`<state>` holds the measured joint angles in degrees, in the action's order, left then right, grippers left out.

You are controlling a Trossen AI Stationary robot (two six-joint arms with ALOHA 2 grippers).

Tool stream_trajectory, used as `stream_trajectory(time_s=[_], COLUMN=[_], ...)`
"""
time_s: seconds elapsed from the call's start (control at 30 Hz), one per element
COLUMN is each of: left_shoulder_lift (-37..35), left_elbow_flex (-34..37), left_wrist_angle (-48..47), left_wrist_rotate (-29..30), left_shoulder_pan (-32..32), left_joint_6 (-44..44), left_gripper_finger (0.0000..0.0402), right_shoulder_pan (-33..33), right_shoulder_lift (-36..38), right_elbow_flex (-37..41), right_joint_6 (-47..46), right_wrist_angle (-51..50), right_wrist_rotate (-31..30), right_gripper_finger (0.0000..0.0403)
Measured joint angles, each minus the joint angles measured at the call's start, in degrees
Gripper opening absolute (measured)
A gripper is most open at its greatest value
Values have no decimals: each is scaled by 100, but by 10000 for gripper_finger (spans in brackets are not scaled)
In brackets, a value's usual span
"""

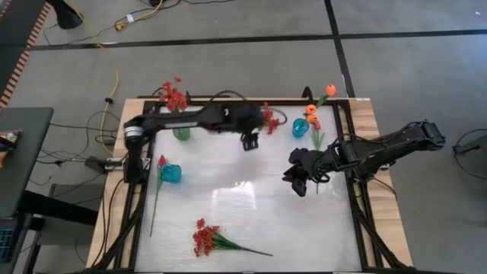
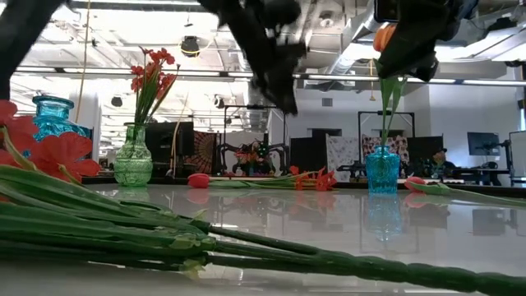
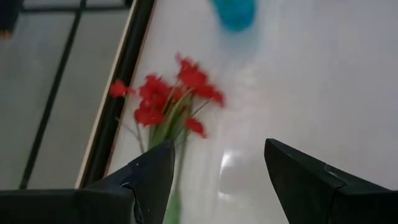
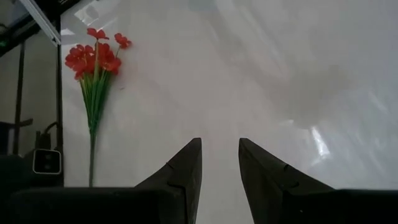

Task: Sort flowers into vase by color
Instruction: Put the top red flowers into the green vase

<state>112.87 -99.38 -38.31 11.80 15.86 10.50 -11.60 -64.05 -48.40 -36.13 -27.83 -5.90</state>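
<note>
While the left gripper hung over the far middle of the white table with its fingers spread wide and empty, a red spray lay just beside it near the far edge. The right gripper hovered right of centre, its fingers parted by a narrow gap and pinching nothing. Another red spray lay flat at the near edge. More red blossoms stood in the green vase. Orange tulips stood in a blue vase, and a red-pink tulip lay beside the second blue vase.
</note>
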Motion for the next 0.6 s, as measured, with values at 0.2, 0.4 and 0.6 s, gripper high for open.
stream_trajectory(time_s=[0.2,0.4,0.6], left_shoulder_lift=[785,1193,1378], left_elbow_flex=[-145,-148,-148], left_wrist_angle=[8,25,-91], left_wrist_rotate=[-441,-688,-1075], left_shoulder_pan=[799,1316,1559], left_joint_6=[58,54,276], left_gripper_finger=[238,238,238], right_shoulder_pan=[50,44,43], right_shoulder_lift=[0,0,0], right_elbow_flex=[0,0,0], right_joint_6=[66,72,77], right_wrist_angle=[14,20,20], right_wrist_rotate=[-3,-12,-12], right_gripper_finger=[132,132,132])
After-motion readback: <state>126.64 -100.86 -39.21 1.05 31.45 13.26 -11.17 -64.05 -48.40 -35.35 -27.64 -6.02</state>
